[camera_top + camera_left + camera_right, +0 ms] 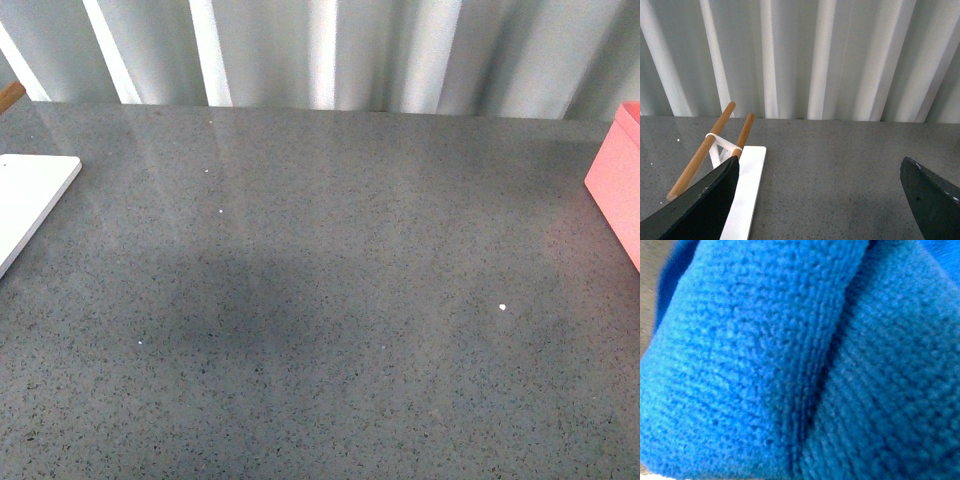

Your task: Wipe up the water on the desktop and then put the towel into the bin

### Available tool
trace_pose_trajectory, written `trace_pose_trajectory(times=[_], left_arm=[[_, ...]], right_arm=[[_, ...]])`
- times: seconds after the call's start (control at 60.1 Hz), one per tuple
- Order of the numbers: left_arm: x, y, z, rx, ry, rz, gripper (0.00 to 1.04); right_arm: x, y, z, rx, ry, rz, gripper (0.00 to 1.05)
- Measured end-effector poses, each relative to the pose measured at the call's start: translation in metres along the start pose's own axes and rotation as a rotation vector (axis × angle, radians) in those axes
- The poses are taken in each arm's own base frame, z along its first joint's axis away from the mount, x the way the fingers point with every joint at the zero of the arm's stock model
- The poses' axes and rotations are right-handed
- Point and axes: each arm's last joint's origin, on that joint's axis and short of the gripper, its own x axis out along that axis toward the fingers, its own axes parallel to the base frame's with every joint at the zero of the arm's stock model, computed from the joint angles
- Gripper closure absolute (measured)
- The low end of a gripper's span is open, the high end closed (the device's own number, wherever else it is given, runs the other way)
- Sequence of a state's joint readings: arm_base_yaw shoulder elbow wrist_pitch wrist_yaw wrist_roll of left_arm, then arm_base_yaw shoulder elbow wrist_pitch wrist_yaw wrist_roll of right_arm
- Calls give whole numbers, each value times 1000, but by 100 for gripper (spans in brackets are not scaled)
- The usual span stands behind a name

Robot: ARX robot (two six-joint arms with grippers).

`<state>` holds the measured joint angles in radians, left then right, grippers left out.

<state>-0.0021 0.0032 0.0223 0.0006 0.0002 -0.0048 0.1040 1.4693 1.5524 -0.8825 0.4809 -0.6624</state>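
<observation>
item 1, towel [790, 365]: filling the whole right wrist view, its folds pressing close to the lens. probably being carried bunched so that it is not dragging. not showing in the front view.
item 2, right gripper: hiding behind the cloth, so cannot tell whether it is clamping or gaping.
item 3, left gripper [820, 167]: standing wide, with nothing between its fingers [705, 205]. probably idling clear of the work.
item 4, desktop [330, 300]: lying glossy, no puddle showing. wiping is looking done, or the water is too faint to judge.
item 5, board [30, 195]: sitting at 9 o'clock, with a rack [705, 150] of wooden rods standing at it.
item 6, bin [618, 180]: waiting at 2 o'clock, pink, only its corner showing. probably the towel's next stop.
item 7, curtain [330, 50]: hanging at 12 o'clock.
</observation>
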Motion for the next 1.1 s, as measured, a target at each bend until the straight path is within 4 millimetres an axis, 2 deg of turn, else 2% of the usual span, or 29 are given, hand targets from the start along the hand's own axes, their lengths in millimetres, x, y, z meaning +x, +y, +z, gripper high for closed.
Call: trace_pose_trajectory(times=[0.1, 0.2, 0.416, 0.566, 0.932, 1.098], left_arm=[[0, 0, 0, 0, 0, 0, 7], [0, 0, 0, 0, 0, 0, 7], [0, 0, 0, 0, 0, 0, 7], [0, 0, 0, 0, 0, 0, 7], [0, 0, 0, 0, 0, 0, 7], [0, 0, 0, 0, 0, 0, 7]], right_arm=[[-4, -8, -20, 18, 28, -34, 101], [0, -15, -39, 51, 57, -44, 101], [35, -12, -78, 113, 179, -31, 101], [56, -7, -96, 150, 219, 5, 101], [97, -22, -105, 314, 271, 37, 101], [107, -22, -107, 349, 294, 51, 101]])
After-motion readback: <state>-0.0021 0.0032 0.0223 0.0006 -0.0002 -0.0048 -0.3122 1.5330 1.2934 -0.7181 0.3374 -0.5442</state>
